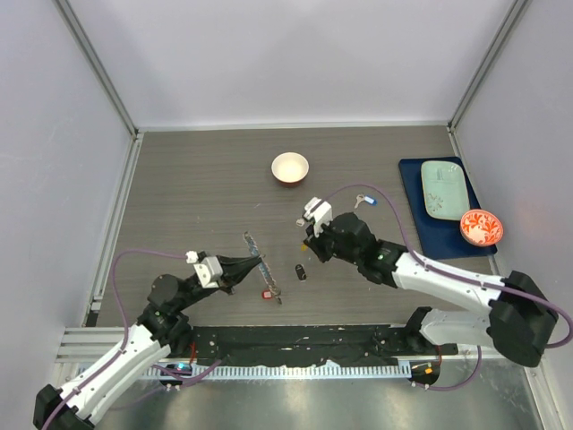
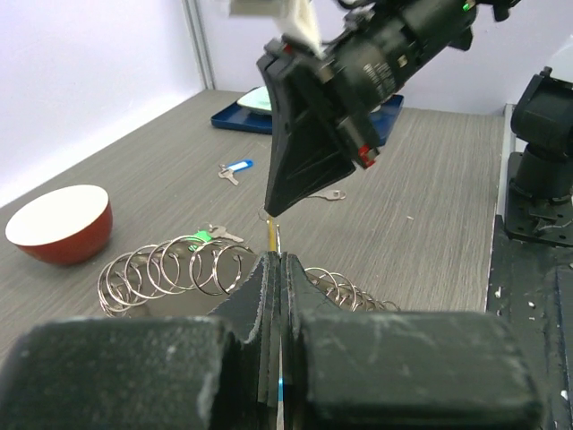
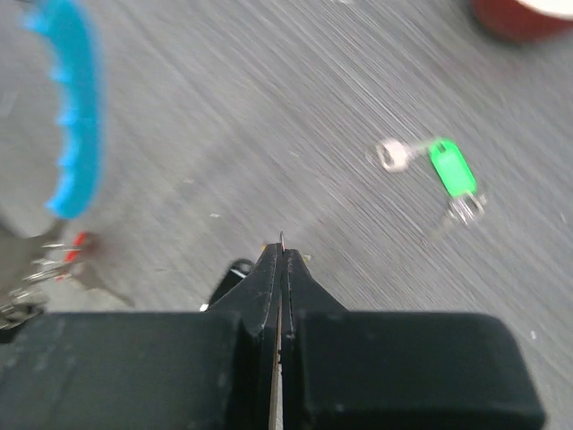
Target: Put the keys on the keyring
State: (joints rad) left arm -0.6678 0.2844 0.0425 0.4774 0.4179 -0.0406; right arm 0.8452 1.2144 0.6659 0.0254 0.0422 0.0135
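The table [image 1: 197, 179] is showing dark grey-brown wood grain, running in fine streaks. The keyring [image 2: 170, 269] is gleaming silver along its coils, and its curved tag [image 3: 76, 116] is glowing bright sky blue. The keys [image 3: 391, 154] are shining silver: one is carrying a green tag [image 3: 452, 168], one a blue tag [image 1: 367, 201], one a black tag [image 1: 301, 271], one a red tag [image 1: 267, 293]. A bowl [image 2: 58, 224] is showing red outside and creamy white inside. A navy tray [image 1: 439, 237] is bearing a pale mint plate [image 1: 445, 190] with faint markings and a small dish [image 1: 481, 227] patterned in red and white. The left arm [image 1: 107, 372] and right arm [image 1: 448, 278] are wearing black and white, with purple cables [image 1: 143, 253] trailing.
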